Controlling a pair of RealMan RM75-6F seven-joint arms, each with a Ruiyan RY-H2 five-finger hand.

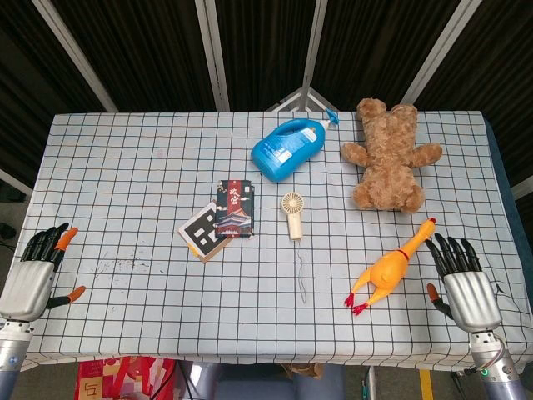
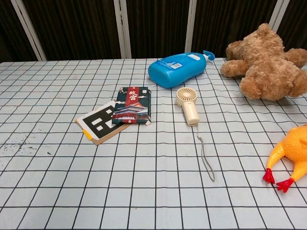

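Observation:
My left hand (image 1: 33, 271) hovers flat and open above the table's near left edge, holding nothing. Flat and open too, my right hand (image 1: 463, 279) hovers above the near right edge, just right of a yellow rubber chicken (image 1: 387, 271) (image 2: 292, 153). Neither hand shows in the chest view. In the middle lie a dark printed box (image 1: 235, 209) (image 2: 132, 105) overlapping a black-and-white patterned card (image 1: 201, 231) (image 2: 100, 122), and a cream handheld fan (image 1: 292, 212) (image 2: 187, 105) with a grey cord (image 1: 302, 271) (image 2: 206, 158).
A blue detergent bottle (image 1: 287, 147) (image 2: 176, 68) lies on its side at the back centre. A brown teddy bear (image 1: 390, 158) (image 2: 266, 62) lies at the back right. The checked tablecloth (image 1: 133, 183) covers the table; dark curtains hang behind.

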